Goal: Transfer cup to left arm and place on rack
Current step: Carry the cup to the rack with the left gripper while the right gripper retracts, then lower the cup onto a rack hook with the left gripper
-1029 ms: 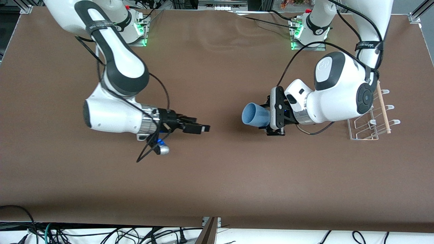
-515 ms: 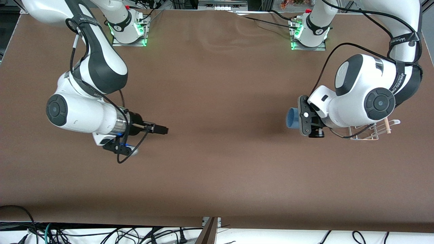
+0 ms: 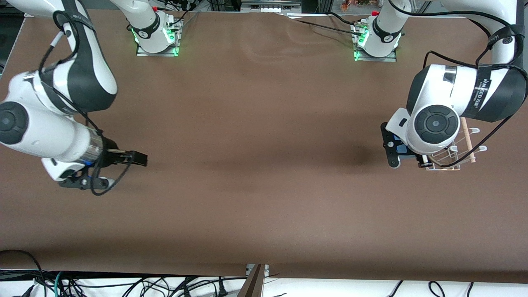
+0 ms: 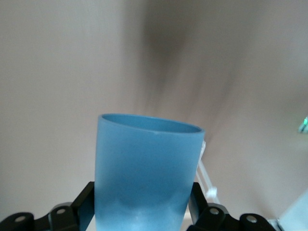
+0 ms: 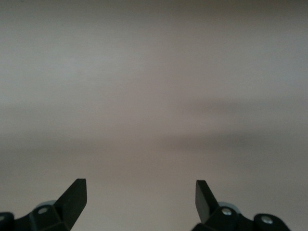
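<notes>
**Cup in the left gripper beside the rack**

At the left arm's end of the table, the left arm [image 3: 453, 99] bends down so that its bulky wrist covers most of what it carries. From the front camera only a sliver of blue shows under that wrist, just beside the rack [image 3: 453, 159], whose white wire loops and wooden dowel [image 3: 467, 139] stick out from under the arm.

The left wrist view fills in what the front view hides: the cup [image 4: 144, 173] is pinched at its lower part between the two black fingers [image 4: 84, 202] of the left gripper [image 4: 142, 211], its open rim pointing away from the camera, with a bit of white wire showing just past its side. The brown table [image 3: 255, 165] lies blurred around it.

Over the right arm's end of the table hangs the right gripper [image 3: 138, 158], pointing almost straight down. Its wrist view shows both fingertips [image 5: 77, 195] spread wide with nothing between them, only bare brown surface ahead.

Counted: two arms, two grippers, one cup, one rack, one dowel.
</notes>
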You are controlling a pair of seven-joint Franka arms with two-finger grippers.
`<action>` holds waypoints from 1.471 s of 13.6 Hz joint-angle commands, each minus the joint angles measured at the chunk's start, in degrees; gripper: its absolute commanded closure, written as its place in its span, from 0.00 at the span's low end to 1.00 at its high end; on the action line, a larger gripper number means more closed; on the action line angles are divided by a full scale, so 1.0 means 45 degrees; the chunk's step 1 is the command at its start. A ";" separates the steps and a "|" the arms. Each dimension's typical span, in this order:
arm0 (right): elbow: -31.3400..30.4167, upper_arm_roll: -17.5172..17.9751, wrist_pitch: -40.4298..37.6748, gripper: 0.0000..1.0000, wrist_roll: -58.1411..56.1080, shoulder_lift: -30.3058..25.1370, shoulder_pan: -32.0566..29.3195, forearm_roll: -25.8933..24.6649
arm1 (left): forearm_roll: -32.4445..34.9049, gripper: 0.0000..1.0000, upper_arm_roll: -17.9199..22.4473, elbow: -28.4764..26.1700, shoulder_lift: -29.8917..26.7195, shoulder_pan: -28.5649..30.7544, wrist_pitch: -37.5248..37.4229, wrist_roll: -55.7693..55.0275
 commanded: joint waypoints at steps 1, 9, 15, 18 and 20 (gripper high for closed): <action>-0.1648 -0.0403 -0.0133 0.00 -0.0805 -0.1744 -0.0233 -0.0647 | 0.1491 0.88 0.0074 -0.0580 0.0075 -0.0019 -0.0548 -0.0727; -0.3450 -0.0384 -0.0893 0.00 -0.0865 -0.4170 -0.0547 -0.0512 | 0.6297 0.94 0.0055 -0.3525 0.0118 0.0020 -0.2954 -0.3932; -0.3430 -0.0404 -0.0876 0.00 -0.0981 -0.4893 -0.0723 -0.0433 | 0.7958 0.96 -0.0237 -0.8370 -0.2130 0.0020 -0.2503 -0.8085; -0.3430 -0.0423 -0.0934 0.00 -0.2405 -0.4874 -0.0742 -0.0433 | 0.8273 0.97 -0.0258 -0.9681 -0.2151 0.0021 -0.2035 -1.0352; -0.3256 -0.0481 -0.0954 0.00 -0.2389 -0.4680 -0.0762 -0.0414 | 0.8273 0.97 -0.0277 -1.0170 -0.2073 0.0001 -0.1724 -1.1331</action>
